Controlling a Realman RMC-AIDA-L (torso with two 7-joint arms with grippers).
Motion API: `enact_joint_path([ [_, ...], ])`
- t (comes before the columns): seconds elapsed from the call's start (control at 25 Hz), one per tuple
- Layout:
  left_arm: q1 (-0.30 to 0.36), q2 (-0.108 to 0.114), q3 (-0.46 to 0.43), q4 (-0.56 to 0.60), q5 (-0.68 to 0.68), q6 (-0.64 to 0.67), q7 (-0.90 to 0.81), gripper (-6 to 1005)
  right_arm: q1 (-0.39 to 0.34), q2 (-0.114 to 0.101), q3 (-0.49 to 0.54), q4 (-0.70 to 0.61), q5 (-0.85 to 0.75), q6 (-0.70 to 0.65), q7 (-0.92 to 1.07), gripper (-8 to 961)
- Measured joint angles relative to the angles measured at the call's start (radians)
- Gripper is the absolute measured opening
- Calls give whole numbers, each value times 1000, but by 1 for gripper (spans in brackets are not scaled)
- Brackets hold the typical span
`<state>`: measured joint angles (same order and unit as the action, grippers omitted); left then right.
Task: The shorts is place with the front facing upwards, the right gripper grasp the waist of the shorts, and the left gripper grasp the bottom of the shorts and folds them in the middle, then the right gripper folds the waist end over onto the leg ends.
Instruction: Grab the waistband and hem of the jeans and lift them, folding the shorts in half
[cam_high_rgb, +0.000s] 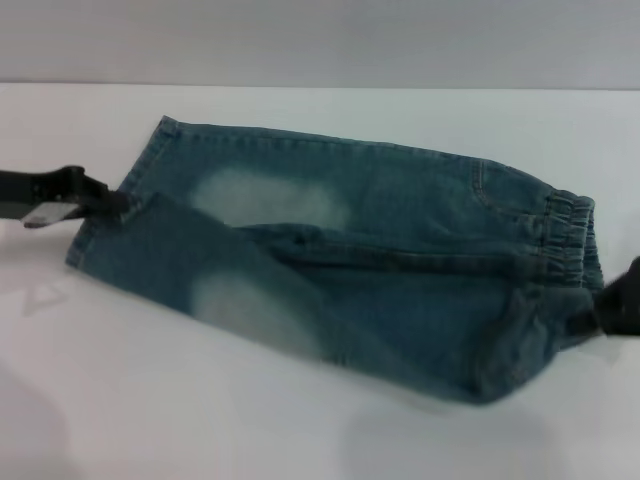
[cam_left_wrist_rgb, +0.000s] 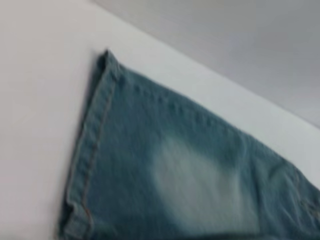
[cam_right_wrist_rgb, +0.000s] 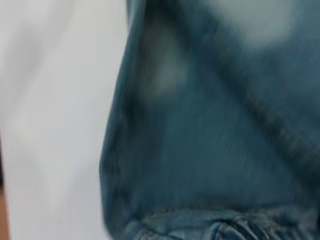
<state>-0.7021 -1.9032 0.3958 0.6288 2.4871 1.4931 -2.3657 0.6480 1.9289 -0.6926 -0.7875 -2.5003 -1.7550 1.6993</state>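
Two ends are held: the shorts (cam_high_rgb: 340, 260), lying on the white table (cam_high_rgb: 150, 400), are gripped at the hem by the left gripper (cam_high_rgb: 112, 200) and at the waist by the right gripper (cam_high_rgb: 590, 320). Both ends should be carried over together, kept level.

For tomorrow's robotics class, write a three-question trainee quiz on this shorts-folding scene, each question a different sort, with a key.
1. True or false: the black left gripper is at the straight stitched leg hems.
2. The faded blue-green denim shorts lie on: A) a white table, B) a wooden floor, C) a chair.
3. Fill in: the gathered elastic waistband lies toward the robot's ____ side.

Key: 1 true; 2 A, the white table; 3 right.
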Motion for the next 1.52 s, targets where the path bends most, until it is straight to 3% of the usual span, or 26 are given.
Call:
enact_joint_path([
  [0.16,-1,-1,3,3,-38,-70,2,84,-59,-36,125,105,173,50,-64,8],
  [0.28,-3,-6,6,3,-68,-132,12,85,-107,-42,167,180,309,128,-104,10],
  [0.64,-22,-34,9,-3,-141,-286,91,88,-159,57,224,226,393,358,-155,18],
  [1.04,-46,-82,43,-7,-145,-455,164,91,-146,65,284,343,519,479,-231,27],
  [1.52,-67,-117,133,-8,-145,-587,188,95,-119,103,289,373,606,633,-261,38],
])
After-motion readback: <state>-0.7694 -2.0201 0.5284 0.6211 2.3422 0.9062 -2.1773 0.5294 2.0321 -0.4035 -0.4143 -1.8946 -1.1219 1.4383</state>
